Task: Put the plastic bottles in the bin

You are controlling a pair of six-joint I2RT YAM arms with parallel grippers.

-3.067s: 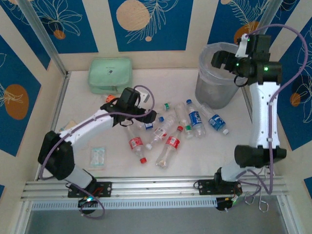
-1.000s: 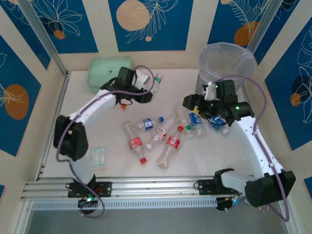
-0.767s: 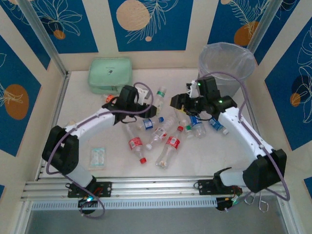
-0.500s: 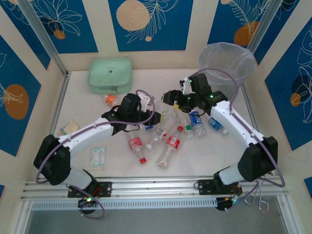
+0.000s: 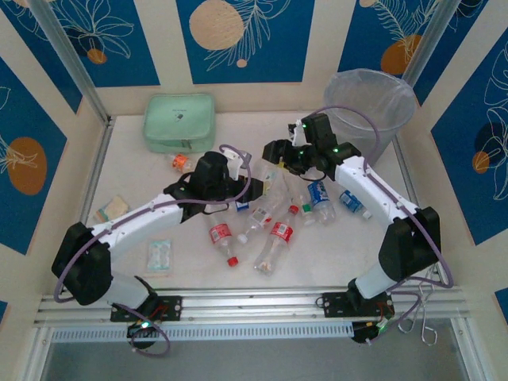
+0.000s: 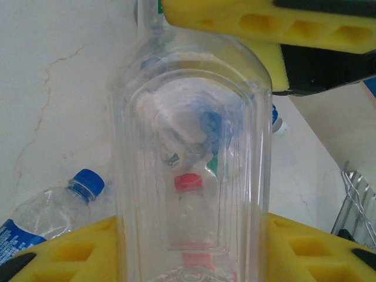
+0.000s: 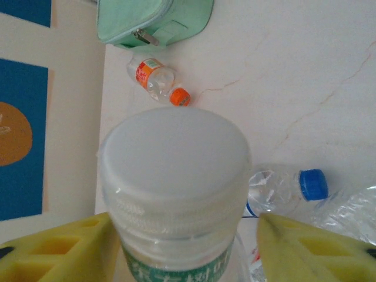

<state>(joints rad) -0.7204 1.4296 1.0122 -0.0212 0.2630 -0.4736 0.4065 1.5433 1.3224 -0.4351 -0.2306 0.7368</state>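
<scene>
Step in hand, as judged: one bottle is being handed from the left arm to the right arm at mid-table. The right arm is the one nearer the bin.

Left gripper (image 6: 191, 249): clamped on the green-label bottle (image 6: 194, 129), with its yellow pads pressed to both flanks of the clear body. The bottle is off the table (image 5: 135, 198), between the two grippers and well short of the bin (image 5: 337, 95).

Right gripper (image 7: 182, 247): its pads bracket the neck just under the white cap, judged to be the same bottle. One pad looks to be in contact and a sliver of gap shows at the other. It is still closing, not pinching yet.

To do it well (judgement):
- The right pads should seat on the stiff neck under the cap, not on the thin crushed wall.
- They should bite fully before the left lets go.
- The left should then open wide and back off along the bottle's axis, without dragging it.
- The plastic is light and slick, so a half-grip would likely drop it among the loose bottles (image 5: 279, 230).
- Carry it high over the rim and release above the middle.

Containers:
- The bin stands upright at far right, lined with a clear bag. Its contents cannot be made out.
- The held bottle is see-through, with no liquid visible.
- The mint green zip pouch (image 5: 180, 123) sits at far left, zipped, contents hidden.
- An orange-capped bottle (image 7: 155, 79) lies just beside the pouch.
</scene>
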